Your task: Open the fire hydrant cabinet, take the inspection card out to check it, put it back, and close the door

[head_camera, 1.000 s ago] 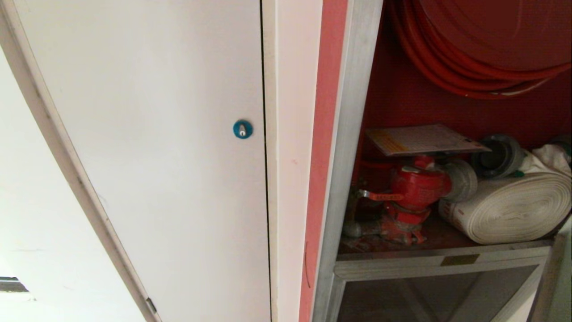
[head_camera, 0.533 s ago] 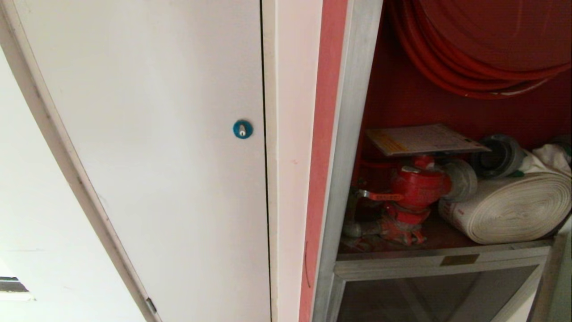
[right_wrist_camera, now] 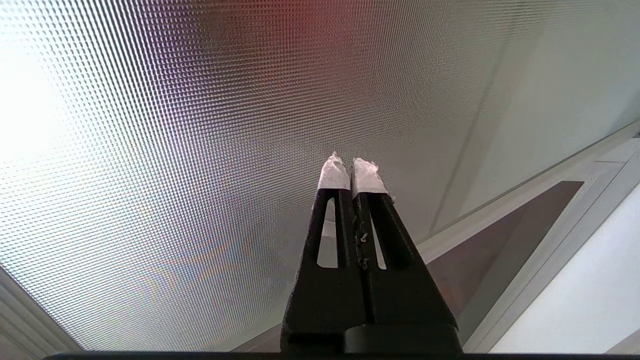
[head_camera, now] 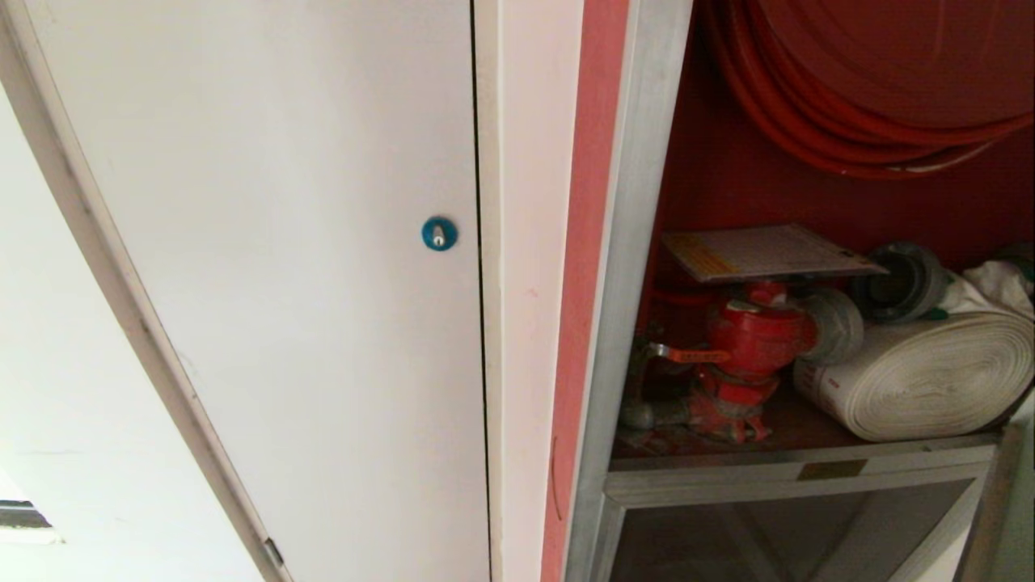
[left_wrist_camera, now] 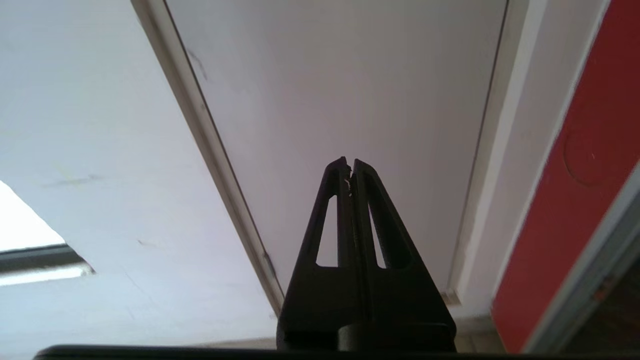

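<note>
The fire hydrant cabinet (head_camera: 639, 242) stands open, so its red inside shows. The inspection card (head_camera: 768, 252) lies flat on top of the red valve (head_camera: 756, 335), yellow-orange band toward the cabinet's left frame. A white rolled hose (head_camera: 930, 376) lies to the valve's right, under the red hose reel (head_camera: 873, 81). Neither arm is in the head view. My left gripper (left_wrist_camera: 349, 162) is shut and empty, pointing at the white panel (left_wrist_camera: 350, 75). My right gripper (right_wrist_camera: 351, 162), with taped tips, is shut and empty in front of the door's textured glass pane (right_wrist_camera: 175, 125).
Left of the cabinet is a white panel (head_camera: 283, 242) with a blue round lock (head_camera: 439, 234). A smaller dark glass panel (head_camera: 776, 533) sits below the cabinet shelf. An aluminium frame edge (head_camera: 999, 501) stands at the lower right.
</note>
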### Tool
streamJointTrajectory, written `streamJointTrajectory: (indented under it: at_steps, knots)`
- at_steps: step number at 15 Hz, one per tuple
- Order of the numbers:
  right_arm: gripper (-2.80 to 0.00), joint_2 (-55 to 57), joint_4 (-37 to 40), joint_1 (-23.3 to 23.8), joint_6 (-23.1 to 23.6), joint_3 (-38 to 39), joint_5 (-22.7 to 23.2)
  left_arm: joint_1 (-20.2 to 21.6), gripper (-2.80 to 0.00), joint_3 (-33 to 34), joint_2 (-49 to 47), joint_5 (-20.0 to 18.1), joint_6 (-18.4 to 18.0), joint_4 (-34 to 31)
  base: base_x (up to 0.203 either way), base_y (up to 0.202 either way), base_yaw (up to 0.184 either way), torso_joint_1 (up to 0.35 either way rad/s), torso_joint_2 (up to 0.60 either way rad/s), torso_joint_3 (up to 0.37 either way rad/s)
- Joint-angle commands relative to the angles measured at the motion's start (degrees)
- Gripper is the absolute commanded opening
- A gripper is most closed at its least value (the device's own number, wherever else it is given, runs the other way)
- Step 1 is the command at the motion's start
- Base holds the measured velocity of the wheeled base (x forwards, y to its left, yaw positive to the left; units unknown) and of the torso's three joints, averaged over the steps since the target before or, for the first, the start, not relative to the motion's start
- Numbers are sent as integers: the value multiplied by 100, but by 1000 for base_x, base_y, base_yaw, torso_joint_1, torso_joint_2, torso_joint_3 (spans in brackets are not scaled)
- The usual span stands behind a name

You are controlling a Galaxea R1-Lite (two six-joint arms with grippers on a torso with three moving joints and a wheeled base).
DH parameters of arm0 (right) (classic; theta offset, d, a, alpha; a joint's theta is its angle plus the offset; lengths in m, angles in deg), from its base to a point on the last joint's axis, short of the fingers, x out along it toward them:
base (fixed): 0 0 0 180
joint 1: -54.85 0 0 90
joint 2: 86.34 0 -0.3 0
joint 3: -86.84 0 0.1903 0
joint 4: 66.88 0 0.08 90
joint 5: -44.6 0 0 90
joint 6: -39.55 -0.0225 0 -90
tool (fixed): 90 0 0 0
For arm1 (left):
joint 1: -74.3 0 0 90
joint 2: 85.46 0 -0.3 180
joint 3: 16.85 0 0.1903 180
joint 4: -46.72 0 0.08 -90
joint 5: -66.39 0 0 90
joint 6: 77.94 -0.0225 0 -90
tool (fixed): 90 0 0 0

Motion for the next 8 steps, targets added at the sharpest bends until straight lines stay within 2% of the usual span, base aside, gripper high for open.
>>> streamJointTrajectory:
  at_steps: [1, 8]
  knots:
    - [-280, 9, -2, 0, 2, 9, 3, 0, -280, 2, 2, -23, 59, -70, 0, 0, 0, 0, 0, 0]
    - [-280, 9, -2, 0, 2, 9, 3, 0, -280, -4, 2, -15, 530, -57, 0, 0, 0, 0, 0, 0]
